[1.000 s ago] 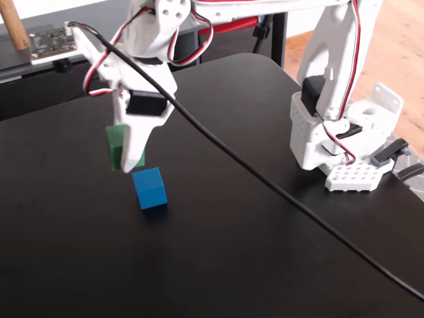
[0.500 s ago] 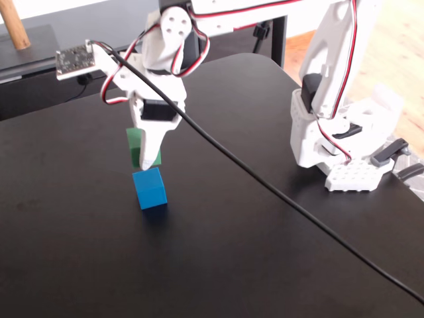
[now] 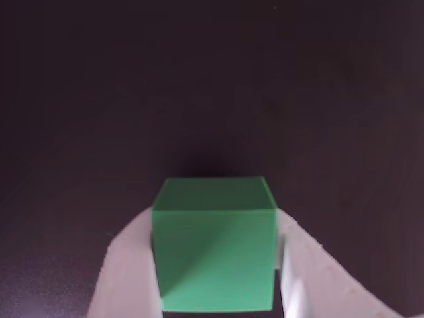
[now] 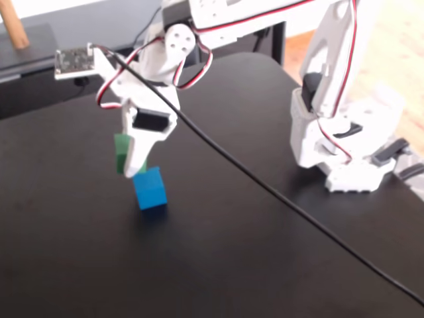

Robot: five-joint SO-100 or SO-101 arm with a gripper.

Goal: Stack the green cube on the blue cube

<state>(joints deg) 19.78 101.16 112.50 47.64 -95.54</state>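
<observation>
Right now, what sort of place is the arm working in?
Probably a hobby or home desk setup: a black table, the arm's base standing on it, loose black cable across it. The gripper holds the green cube by the blue cube.

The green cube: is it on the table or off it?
Off it: the green cube hangs in the gripper, above and beside the blue cube.

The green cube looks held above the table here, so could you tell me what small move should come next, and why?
Probably shift it sideways over the blue cube, then lower. In the fixed view the gripper holds the green cube up and left of the blue one, not centred over it.
</observation>
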